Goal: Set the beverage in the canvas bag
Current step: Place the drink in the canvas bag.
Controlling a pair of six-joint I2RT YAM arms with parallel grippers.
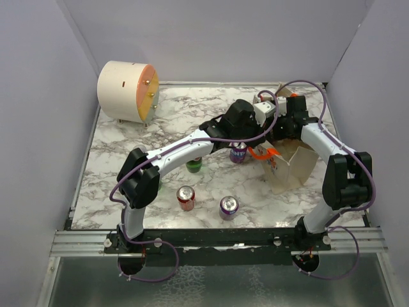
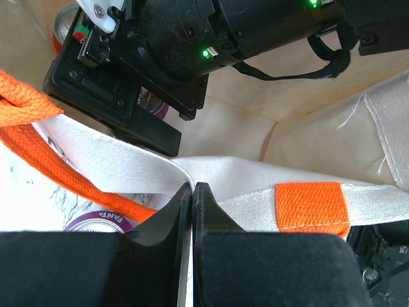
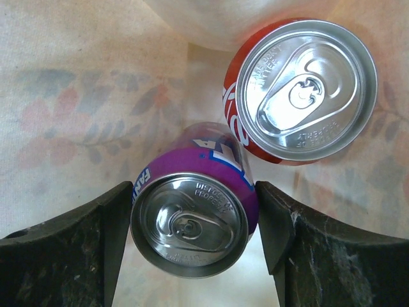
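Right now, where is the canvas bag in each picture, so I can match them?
Top external: the canvas bag sits right of centre, just below where the two arms meet.
Left wrist: its rim crosses the lower middle, pinched by the left gripper; its inside fills the upper right.
Right wrist: its inner cloth is the background behind the purple Fanta can and the red can.
Shared: the orange handle, in top and left wrist views only.

a robot lab cell: plain grey panels (image 1: pixel 217 38) box in a marble-print table (image 1: pixel 128 137) on aluminium rails (image 1: pixel 77 242).
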